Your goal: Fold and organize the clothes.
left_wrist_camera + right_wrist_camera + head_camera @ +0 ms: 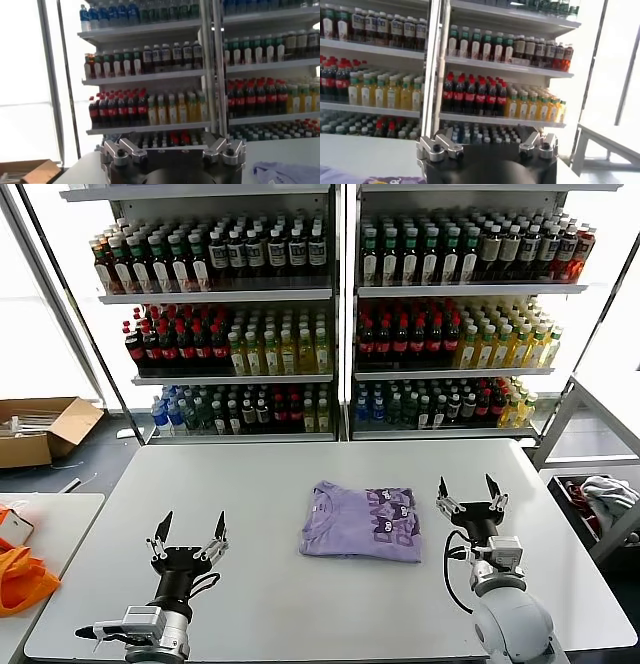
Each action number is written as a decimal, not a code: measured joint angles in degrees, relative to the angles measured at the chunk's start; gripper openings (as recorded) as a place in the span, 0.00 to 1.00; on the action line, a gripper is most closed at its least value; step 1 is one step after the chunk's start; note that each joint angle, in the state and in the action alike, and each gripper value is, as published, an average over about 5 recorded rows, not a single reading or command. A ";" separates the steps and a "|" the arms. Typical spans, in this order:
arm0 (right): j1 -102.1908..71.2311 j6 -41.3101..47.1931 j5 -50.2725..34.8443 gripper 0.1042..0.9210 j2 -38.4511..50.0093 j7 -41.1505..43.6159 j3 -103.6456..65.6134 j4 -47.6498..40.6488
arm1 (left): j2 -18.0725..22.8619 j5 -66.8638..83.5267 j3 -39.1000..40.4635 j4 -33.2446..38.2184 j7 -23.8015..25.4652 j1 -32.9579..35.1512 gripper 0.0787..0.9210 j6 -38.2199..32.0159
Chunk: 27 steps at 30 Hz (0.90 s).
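Lavender T-shirt lies folded into a neat rectangle just right of the frame's centre in the head view, flat on the grey table, its collar toward the left and darker purple print showing on its right half. A corner of the same shirt shows at the lower right edge of the left wrist view, and a strip of it at the lower left edge of the right wrist view.

On the right side of the frame, just beside the shirt's right edge but not touching it, the right gripper hangs over the table with its fingers spread wide and nothing between them. At lower left of the frame, well apart from the shirt, the left gripper points the same way, its fingers likewise spread wide and empty.

Beyond the table, filling the upper half of the frame, stand shelves of bottled drinks: dark, red-capped, yellow and green bottles in rows. At far left a cardboard box sits on the floor, and below it an orange fabric rests on a second, smaller table at the lower left edge.
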State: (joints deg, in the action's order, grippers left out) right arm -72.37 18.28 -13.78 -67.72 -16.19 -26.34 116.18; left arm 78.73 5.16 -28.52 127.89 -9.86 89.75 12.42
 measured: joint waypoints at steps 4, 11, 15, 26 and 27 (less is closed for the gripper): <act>-3.06 0.32 0.12 0.88 0.27 -0.14 -2.24 2.03 | -0.26 -0.29 0.22 -0.86 -0.14 -0.79 0.88 -0.20; -6.71 0.50 0.79 0.88 -0.17 -0.30 -4.28 4.42 | -0.99 0.07 -0.14 -1.85 -0.43 -1.48 0.88 -0.49; -8.32 0.31 1.37 0.88 -0.67 -0.29 -4.61 5.04 | -1.04 0.61 -0.07 -2.03 -0.53 -1.56 0.88 -0.66; -10.33 -0.06 2.14 0.88 -0.94 -0.44 -5.34 6.33 | -1.10 -0.06 0.12 -1.51 0.46 -1.14 0.88 -1.12; -10.35 -0.08 2.12 0.88 -0.88 -0.48 -5.36 6.35 | -1.08 -0.31 0.12 -1.49 0.72 -1.15 0.88 -1.14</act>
State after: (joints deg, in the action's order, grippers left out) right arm -82.72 18.21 -11.66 -68.60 -16.67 -31.70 122.53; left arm 77.66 4.84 -28.40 126.40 -9.14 88.61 11.28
